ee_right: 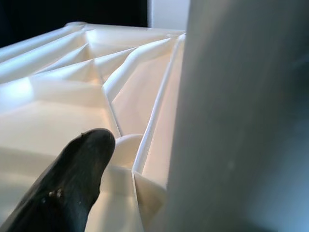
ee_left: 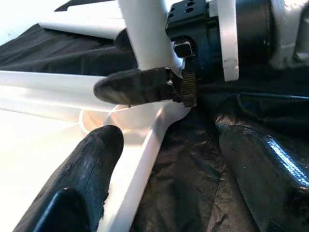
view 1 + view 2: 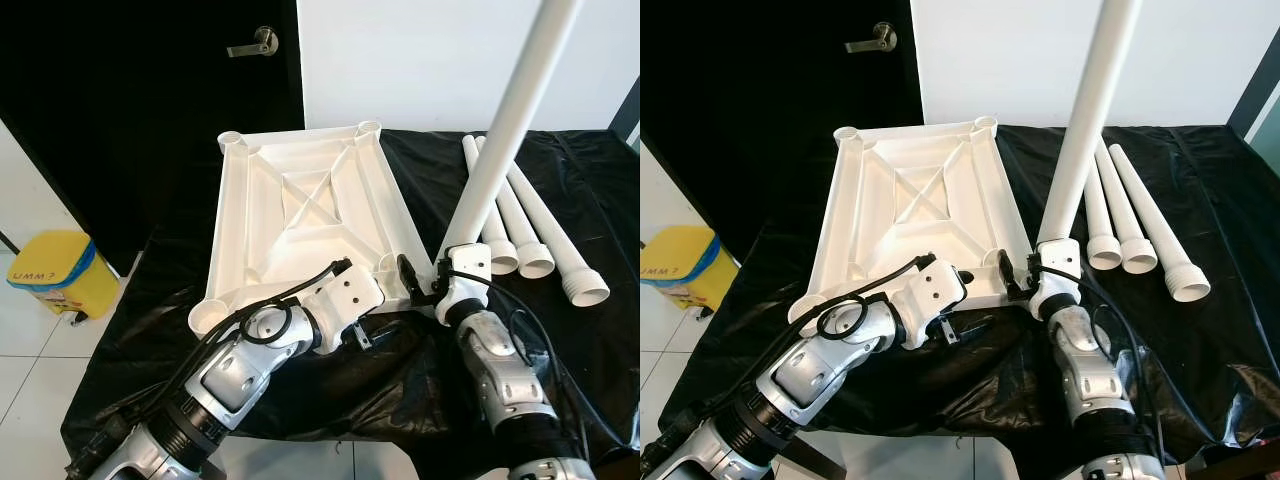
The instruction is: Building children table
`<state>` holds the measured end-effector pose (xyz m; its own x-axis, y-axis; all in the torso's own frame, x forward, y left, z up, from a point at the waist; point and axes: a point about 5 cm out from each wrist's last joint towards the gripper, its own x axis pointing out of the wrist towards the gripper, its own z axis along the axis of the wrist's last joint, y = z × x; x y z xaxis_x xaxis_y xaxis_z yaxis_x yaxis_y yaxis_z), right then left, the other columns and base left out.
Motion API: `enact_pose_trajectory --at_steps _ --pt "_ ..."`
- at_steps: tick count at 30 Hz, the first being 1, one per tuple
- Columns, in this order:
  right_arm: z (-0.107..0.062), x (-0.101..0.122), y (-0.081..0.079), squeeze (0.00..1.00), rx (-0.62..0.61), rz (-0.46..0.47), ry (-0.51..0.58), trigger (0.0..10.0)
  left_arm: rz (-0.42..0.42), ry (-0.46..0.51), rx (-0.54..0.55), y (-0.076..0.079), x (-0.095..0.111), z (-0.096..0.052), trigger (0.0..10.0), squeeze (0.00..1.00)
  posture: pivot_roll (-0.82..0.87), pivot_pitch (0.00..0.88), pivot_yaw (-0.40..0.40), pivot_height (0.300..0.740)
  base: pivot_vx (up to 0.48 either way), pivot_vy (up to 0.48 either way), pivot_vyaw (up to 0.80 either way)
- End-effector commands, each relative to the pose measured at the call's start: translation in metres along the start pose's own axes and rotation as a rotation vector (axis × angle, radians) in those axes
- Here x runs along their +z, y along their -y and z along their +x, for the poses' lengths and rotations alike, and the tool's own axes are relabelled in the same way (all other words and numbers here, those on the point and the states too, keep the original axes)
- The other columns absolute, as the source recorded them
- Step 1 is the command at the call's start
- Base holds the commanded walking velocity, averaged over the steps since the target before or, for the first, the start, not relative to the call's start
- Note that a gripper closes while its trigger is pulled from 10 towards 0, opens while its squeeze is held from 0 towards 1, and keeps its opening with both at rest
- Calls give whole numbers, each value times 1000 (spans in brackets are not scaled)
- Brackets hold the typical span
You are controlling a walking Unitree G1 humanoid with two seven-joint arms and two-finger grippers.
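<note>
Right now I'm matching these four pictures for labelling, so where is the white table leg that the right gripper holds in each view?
Left eye view: the held leg rises from centre right to the top edge.
Right eye view: the same, nearer centre.
Left wrist view: upright at top centre.
Right wrist view: a blurred column along one side.
Shared landmark: the upturned tabletop's corner socket.

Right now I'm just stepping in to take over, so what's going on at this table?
The robot is assembling a small white table. The tabletop lies upside down on a black sheet. The right gripper holds one white leg upright, its foot by the tabletop's near right corner socket. The left gripper is open at the near edge of the tabletop. Three more legs lie on the sheet to the right.
</note>
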<state>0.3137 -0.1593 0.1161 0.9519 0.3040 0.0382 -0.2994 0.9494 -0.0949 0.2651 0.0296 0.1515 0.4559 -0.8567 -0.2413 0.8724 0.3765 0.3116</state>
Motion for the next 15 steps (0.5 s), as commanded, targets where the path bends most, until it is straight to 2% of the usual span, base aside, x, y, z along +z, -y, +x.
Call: enact_pose_trajectory --at_steps 1,4,6,7,8,9,10,15 --pt "6 2 -7 0 85 -11 0 10000 6 5 -133 6 2 -1 10000 0 -205 0 25 740 0 0 0" --pt "11 4 4 0 114 -77 -16 10000 6 6 -129 5 3 0 10000 0 -203 0 24 740 0 0 0" --pt "12 4 8 0 119 -87 -26 10000 6 6 -128 5 3 0 10000 0 -201 0 22 740 0 0 0" --pt "13 3 10 0 124 -95 -34 8667 6 6 -126 5 3 0 10000 0 -199 0 21 740 0 0 0" --pt "13 3 10 0 124 -95 -34 8667 6 6 -126 5 3 0 10000 0 -199 0 21 740 0 0 0" --pt "13 2 11 0 130 -92 -40 3412 5 6 -124 5 3 -1 10000 0 -199 0 21 740 0 0 0" --pt "13 2 12 0 135 -88 -45 0 5 6 -122 5 3 -1 10000 0 -198 0 21 740 0 0 0" --pt "8 -8 10 0 168 -75 -84 0 1 5 -112 4 3 -2 10000 0 -194 2 18 740 0 0 0"
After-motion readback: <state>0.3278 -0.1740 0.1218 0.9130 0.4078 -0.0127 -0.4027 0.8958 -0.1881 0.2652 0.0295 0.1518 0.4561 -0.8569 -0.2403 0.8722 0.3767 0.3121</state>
